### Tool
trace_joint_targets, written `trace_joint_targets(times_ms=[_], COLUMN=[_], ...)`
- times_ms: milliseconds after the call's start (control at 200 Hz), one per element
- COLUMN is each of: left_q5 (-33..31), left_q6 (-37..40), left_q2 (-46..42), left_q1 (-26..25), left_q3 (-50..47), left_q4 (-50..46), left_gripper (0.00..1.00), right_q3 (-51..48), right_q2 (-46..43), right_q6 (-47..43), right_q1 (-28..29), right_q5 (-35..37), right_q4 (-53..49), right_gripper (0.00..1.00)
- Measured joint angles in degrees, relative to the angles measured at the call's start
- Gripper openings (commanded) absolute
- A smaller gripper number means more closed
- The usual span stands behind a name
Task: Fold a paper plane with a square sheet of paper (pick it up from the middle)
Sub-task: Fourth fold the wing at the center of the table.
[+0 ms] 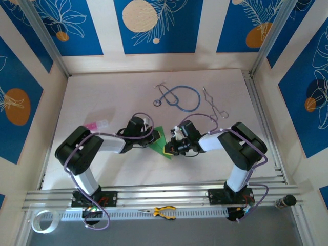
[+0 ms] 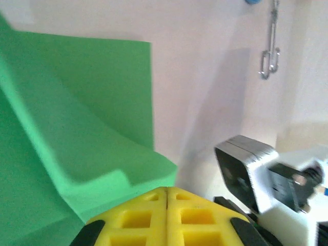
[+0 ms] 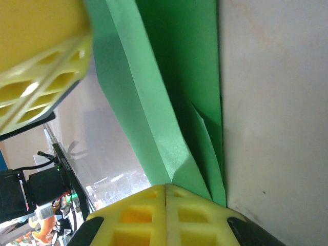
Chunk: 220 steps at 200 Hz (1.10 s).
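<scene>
The green sheet of paper (image 1: 158, 137) is folded into long layers and sits mid-table between my two grippers. Whether it has the paper plane's shape I cannot tell. In the left wrist view the paper (image 2: 77, 118) spreads to the left, and a raised folded band runs down into my left gripper (image 2: 167, 190), whose yellow jaws are shut on it. In the right wrist view a creased ridge of the paper (image 3: 169, 77) ends at my right gripper (image 3: 166, 187), also shut on it. From above, the left gripper (image 1: 152, 135) and the right gripper (image 1: 169, 148) face each other across the paper.
A blue stethoscope (image 1: 184, 97) and a metal scissor-like tool lie at the back of the table. A small pink and white piece (image 1: 96, 124) lies at the left. Yellow-handled pliers (image 1: 165, 210) and a tape roll (image 1: 43, 221) lie beyond the front rail.
</scene>
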Motion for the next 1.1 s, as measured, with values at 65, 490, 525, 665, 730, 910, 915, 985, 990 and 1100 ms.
trace_joint_targets(times_ms=[65,490,525,665,730,910,915,985,990,1100], left_q5=[1.2,5.0,4.8,4.5,4.5,4.5,4.5,4.4,4.5,4.5], left_q6=[0.5,2.2,2.5,2.8,2.9,3.4,3.5,3.9,4.0,4.3], left_q2=[-0.2,2.2,2.6,3.6,3.6,3.6,3.6,3.6,3.6,3.6], left_q1=[-0.1,-2.3,-2.3,-2.3,-2.3,-2.4,-2.4,-2.4,-2.4,-2.4], left_q3=[0.0,0.7,0.8,1.6,1.7,2.1,2.2,2.4,2.5,2.6], left_q4=[0.0,-3.7,-4.5,-6.5,-6.8,-7.8,-7.8,-8.4,-8.5,-8.8], left_gripper=[0.0,0.02,0.02,0.02,0.01,0.01,0.01,0.01,0.01,0.01], right_q3=[0.0,0.0,0.0,0.0,0.0,0.5,0.5,1.3,1.3,3.3], right_q2=[0.0,0.0,0.0,-0.1,-0.4,-2.8,-2.9,-3.8,-3.8,-4.0], right_q6=[0.0,0.2,0.2,0.2,0.2,-0.1,-0.1,-0.2,-0.2,-0.3], right_q1=[0.0,-0.2,-0.2,-0.2,-0.2,-0.2,-0.2,-0.2,-0.2,-0.2], right_q5=[0.0,-0.4,-0.4,-0.4,-0.3,0.7,0.7,0.7,0.7,0.5], right_q4=[-0.1,-0.4,-0.4,-0.5,-1.1,-5.8,-5.9,-7.3,-7.3,-8.0], right_gripper=[0.01,0.01,0.01,0.01,0.02,0.03,0.03,0.03,0.03,0.04])
